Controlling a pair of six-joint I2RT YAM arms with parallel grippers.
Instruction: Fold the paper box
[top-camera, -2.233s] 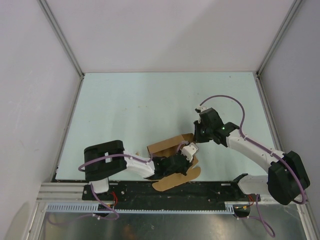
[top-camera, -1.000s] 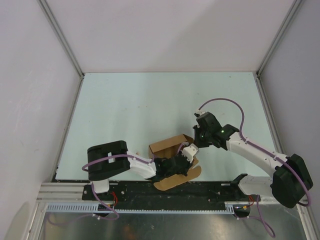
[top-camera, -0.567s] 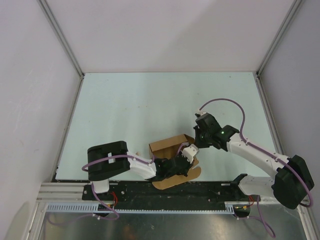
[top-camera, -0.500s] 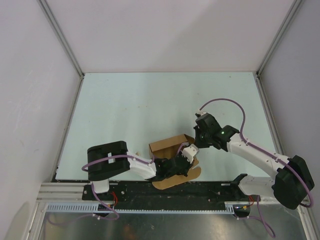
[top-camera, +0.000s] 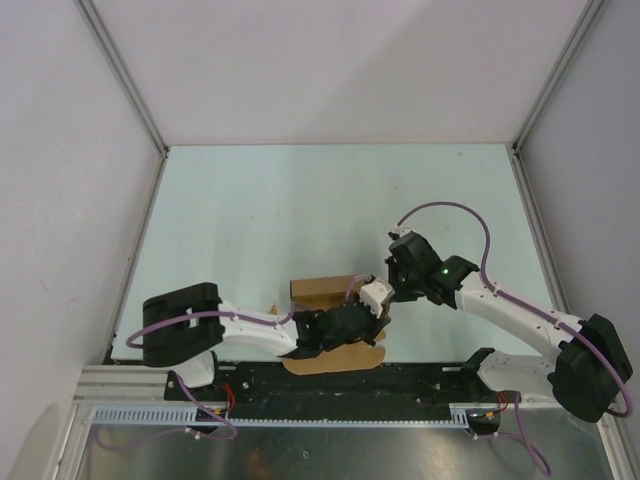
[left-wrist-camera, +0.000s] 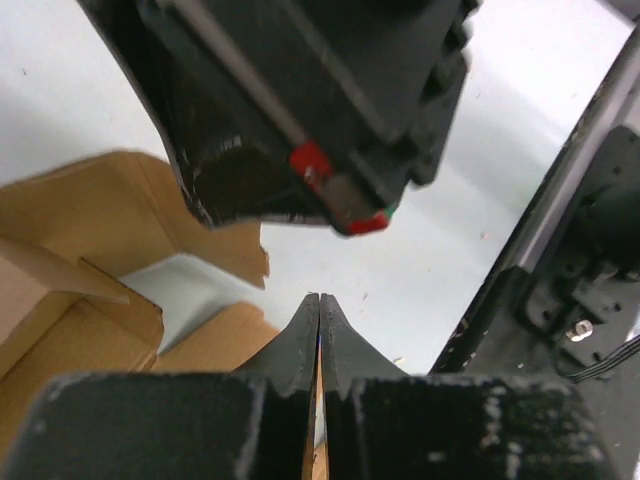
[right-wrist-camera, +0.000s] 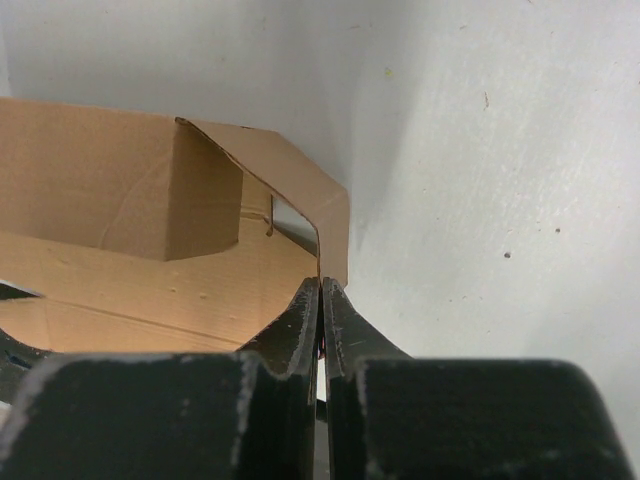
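Part-folded brown paper box (top-camera: 320, 292), left end effector (left-wrist-camera: 319, 318) closed on nothing and right end effector (right-wrist-camera: 320, 300) pinching a flap, grip clear only wrist-side

We are seeing the paper box (top-camera: 322, 293) sitting half-formed at the near edge of the table (top-camera: 300, 200), a little left of the middle. It is showing plain, unmarked brown cardboard. Its far walls are standing up around an open inside, while a wide rounded flap is lying flat on the near side, reaching past the table's edge. In the right wrist view, a side flap with a cut corner is standing upright.
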